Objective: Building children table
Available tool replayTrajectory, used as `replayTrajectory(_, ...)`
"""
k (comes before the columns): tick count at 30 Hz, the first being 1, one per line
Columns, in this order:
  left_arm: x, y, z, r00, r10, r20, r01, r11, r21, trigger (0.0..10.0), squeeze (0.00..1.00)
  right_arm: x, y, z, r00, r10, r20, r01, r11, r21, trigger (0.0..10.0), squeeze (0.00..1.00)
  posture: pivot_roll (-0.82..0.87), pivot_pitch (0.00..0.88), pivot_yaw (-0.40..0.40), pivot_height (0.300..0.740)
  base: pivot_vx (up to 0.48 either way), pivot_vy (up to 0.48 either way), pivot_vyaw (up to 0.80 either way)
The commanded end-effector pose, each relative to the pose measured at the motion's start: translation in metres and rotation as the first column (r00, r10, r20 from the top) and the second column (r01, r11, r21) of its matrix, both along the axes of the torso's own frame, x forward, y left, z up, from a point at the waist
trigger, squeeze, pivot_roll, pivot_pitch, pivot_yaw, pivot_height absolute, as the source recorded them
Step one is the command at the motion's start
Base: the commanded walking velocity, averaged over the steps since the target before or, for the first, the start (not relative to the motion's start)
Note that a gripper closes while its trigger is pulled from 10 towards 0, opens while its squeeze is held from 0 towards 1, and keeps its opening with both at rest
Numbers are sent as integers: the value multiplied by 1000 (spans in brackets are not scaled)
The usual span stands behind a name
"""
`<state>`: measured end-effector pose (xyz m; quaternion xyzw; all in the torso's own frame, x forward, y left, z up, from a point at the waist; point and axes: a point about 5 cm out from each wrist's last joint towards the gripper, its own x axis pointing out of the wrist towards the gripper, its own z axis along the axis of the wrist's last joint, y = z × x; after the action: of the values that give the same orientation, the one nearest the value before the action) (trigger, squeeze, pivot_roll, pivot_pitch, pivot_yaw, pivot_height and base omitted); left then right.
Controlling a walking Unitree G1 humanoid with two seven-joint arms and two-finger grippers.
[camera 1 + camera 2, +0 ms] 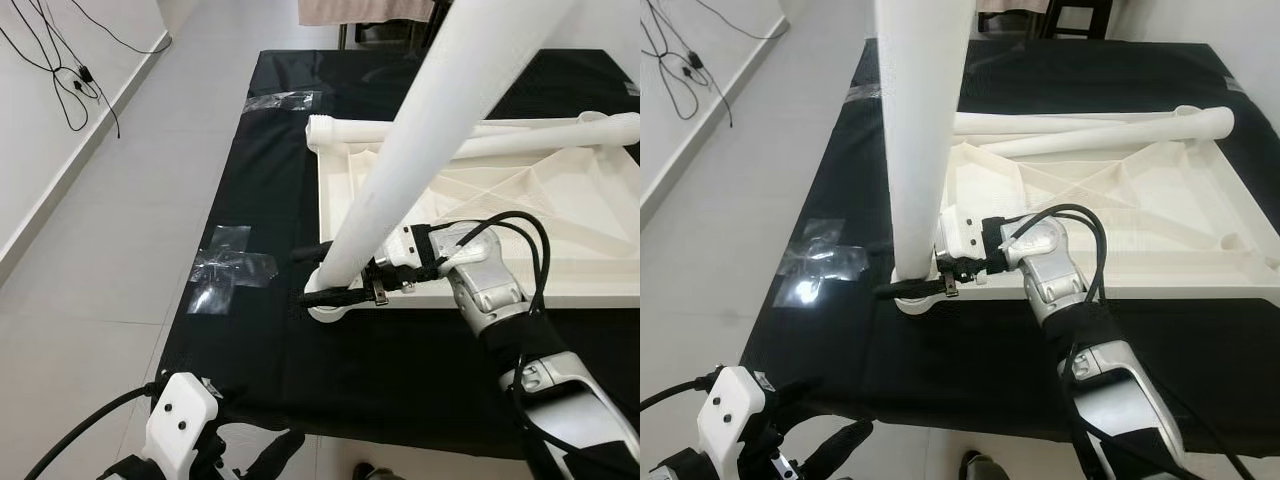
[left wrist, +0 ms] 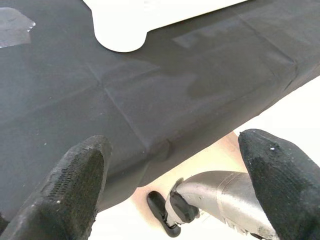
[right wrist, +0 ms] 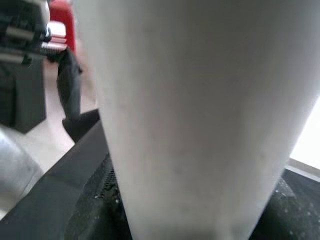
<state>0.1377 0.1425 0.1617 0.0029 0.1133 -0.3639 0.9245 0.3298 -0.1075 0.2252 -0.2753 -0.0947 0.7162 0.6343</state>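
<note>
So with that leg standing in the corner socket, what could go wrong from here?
The right gripper grips the upright white leg low, near the corner socket of the upturned tabletop; if the leg is not fully seated, letting go could let the tall leg tip. The left gripper hangs open at the near edge of the black cloth, so nothing else steadies it. Two loose legs lying across the tabletop could roll if it is jolted.

Obstacles: upright leg (image 1: 925, 130) at tabletop (image 1: 1160, 250) corner; two legs (image 1: 1090, 130) lying across far rim. Free: black sheet (image 1: 970, 360) in front.
</note>
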Motion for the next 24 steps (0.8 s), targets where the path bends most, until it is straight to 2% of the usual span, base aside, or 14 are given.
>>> replayTrajectory(1,-3,-1,-2,1000,-18,-21,18,1000,10,10000,0,-4,-12,-44,986,-40,-161,8,980,-199,10000,0,91,270,0,740,0,0,0)
replayTrajectory(5,-1,-2,-1,1000,-20,-19,20,1000,7,10000,0,2,-10,-31,977,-65,-204,32,986,-163,10000,0,87,274,-2,740,0,0,0)
replayTrajectory(7,-1,-2,-1,1000,-20,-19,20,1000,7,10000,0,2,-9,-30,975,-72,-212,39,987,-157,10000,0,87,274,-2,740,0,0,0)
replayTrajectory(9,-2,-2,-1,1000,-19,-18,19,1000,6,10000,0,7,-5,-30,951,-127,-281,97,988,-118,10000,0,85,278,-2,740,0,0,0)
replayTrajectory(10,-2,-2,-1,1000,-19,-18,19,1000,6,10000,0,7,-5,-30,951,-127,-281,97,988,-118,10000,0,85,278,-2,740,0,0,0)
replayTrajectory(14,-2,-2,-1,1000,-18,-18,19,1000,4,10000,0,11,-2,-33,929,-183,-322,160,982,-96,10000,0,85,278,-3,740,0,0,0)
replayTrajectory(18,-4,-1,-1,1000,-18,-20,18,1000,3,10000,0,18,-3,-44,884,-287,-369,272,958,-94,10000,0,86,284,-3,740,0,0,0)
replayTrajectory(24,-5,0,-1,1000,-17,-21,17,1000,4,10000,0,17,-6,-50,869,-309,-386,292,951,-104,10000,0,85,287,-2,740,0,0,0)
